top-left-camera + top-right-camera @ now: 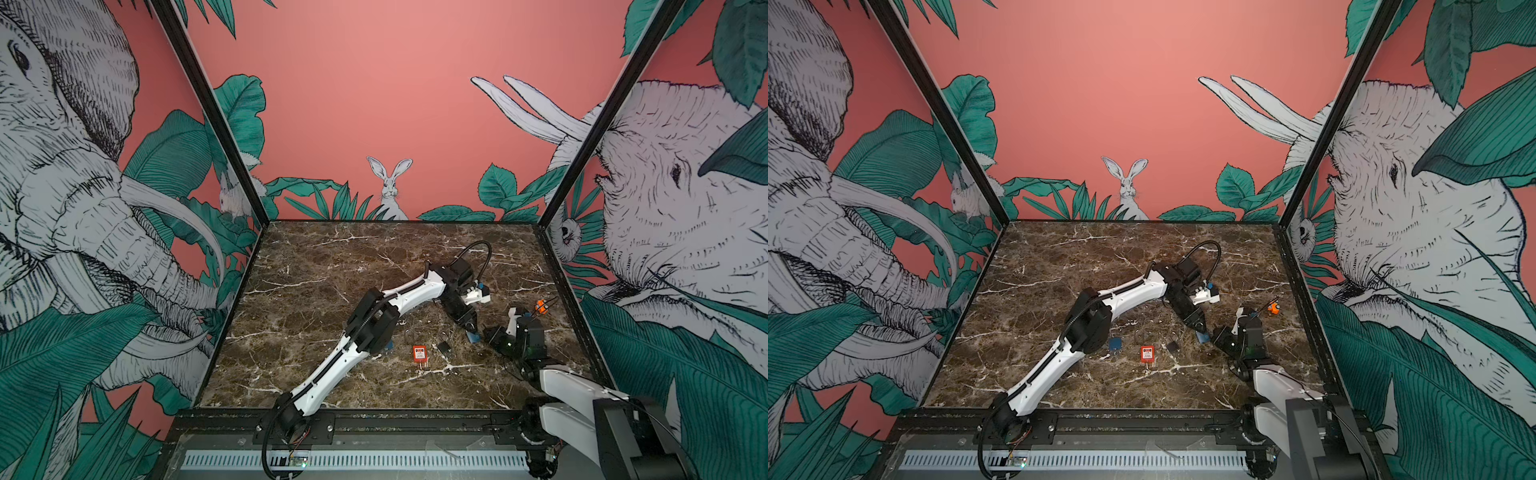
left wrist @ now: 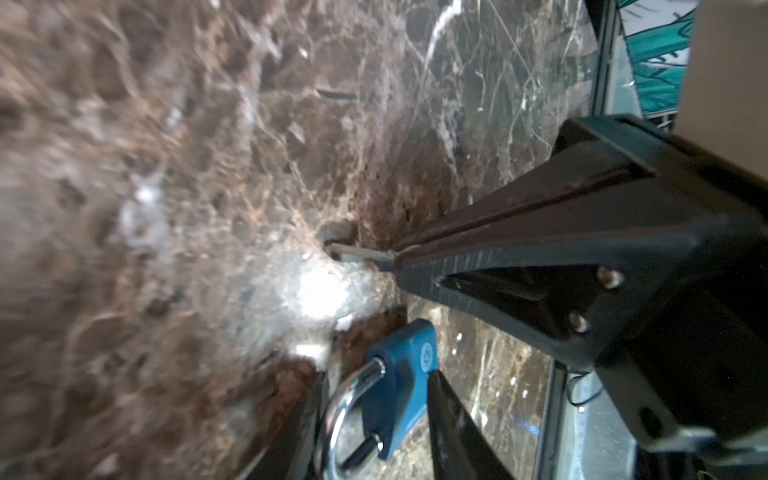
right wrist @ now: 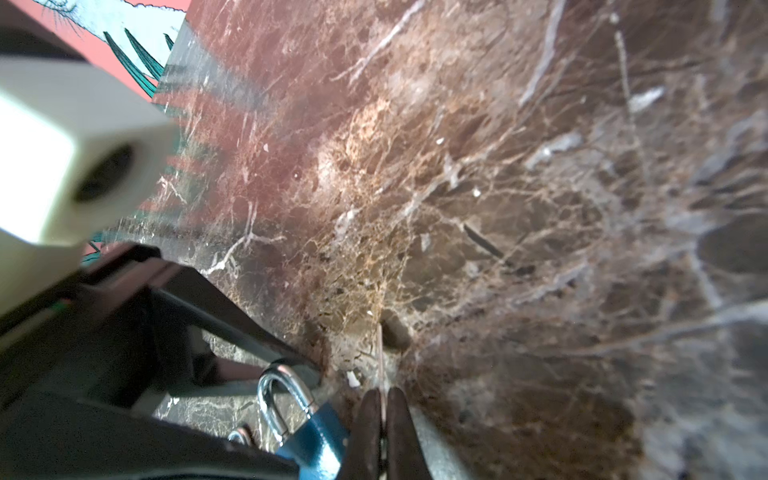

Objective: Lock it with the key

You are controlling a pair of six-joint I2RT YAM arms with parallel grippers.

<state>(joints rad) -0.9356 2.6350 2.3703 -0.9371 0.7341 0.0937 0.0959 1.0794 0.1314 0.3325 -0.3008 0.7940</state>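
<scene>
Misaligning the insertion looks likeliest; right gripper (image 3: 382,399) fingers pinch together on the key (image 3: 380,357), blade beside, not in, the blue padlock (image 2: 401,374), right of centre in both top views between left gripper (image 1: 471,329) fingers; clamped or slack I cannot tell; slack, it twists away.

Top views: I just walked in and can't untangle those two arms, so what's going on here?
Two robot arms meet towards the right of the marble table. A blue padlock sits between the fingers of the left hand; I can't tell whether it is actually gripped. The right hand is pinched shut on a key, with the blade sticking out in front. The key is beside the padlock, not in it yet.
</scene>
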